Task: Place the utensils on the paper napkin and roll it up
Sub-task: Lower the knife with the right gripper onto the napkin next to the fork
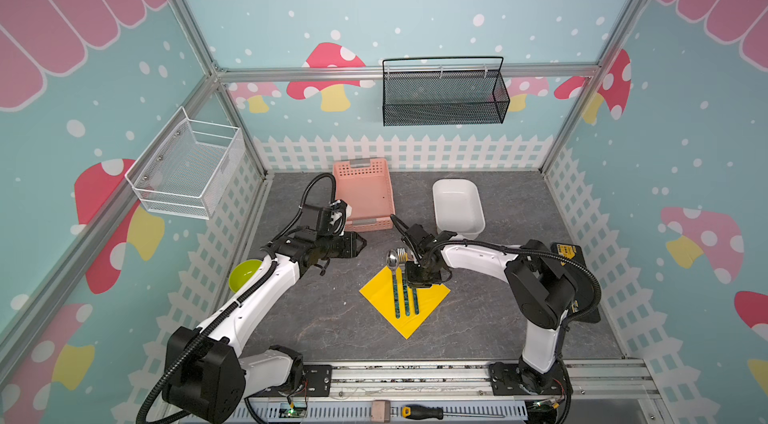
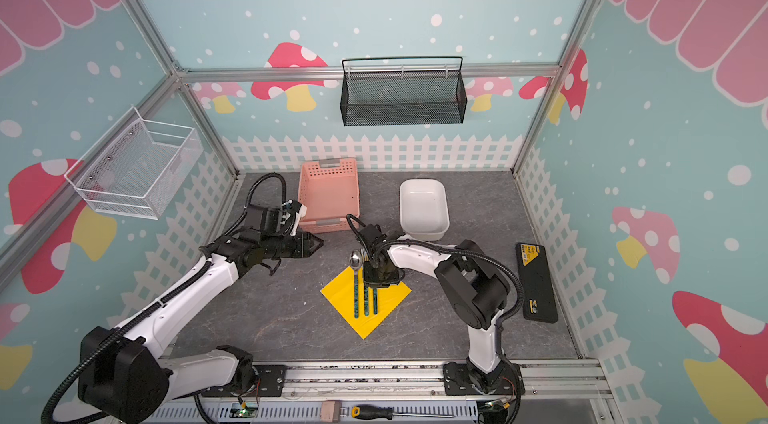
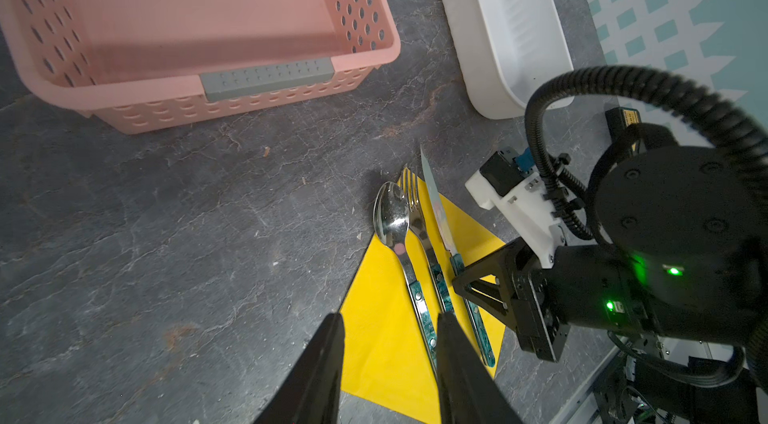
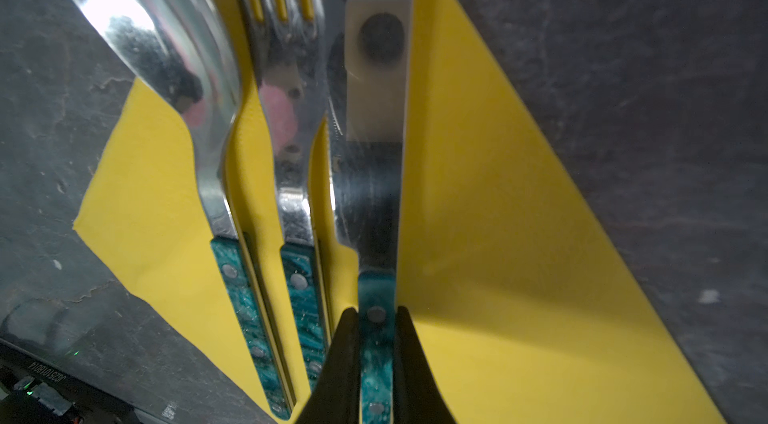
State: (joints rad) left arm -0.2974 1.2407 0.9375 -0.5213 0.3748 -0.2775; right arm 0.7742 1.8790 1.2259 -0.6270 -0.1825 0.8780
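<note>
Looking down on the table in both top views, I saw the paper napkin spread flat as a yellow diamond, just toward 7 o'clock from the table's middle. The spoon, the fork and the knife lay side by side along it, heads toward 12 o'clock and teal handles toward 6. The spoon's bowl reached past the napkin's edge onto the bare grey surface.

My right gripper was clamped on the knife's handle just below the blade, as the right wrist view showed plainly. The knife sat at the 3 o'clock side of the trio, next to the fork. Whether its blade rested on the paper I could not tell.

My left gripper hung at about 10 o'clock from the napkin, apart from it. Its jaws were parted with nothing between them.

A pink basket sat at 11 o'clock on the table, a white dish at 1 o'clock, and a green bowl at 9 o'clock, partly behind the left arm.
</note>
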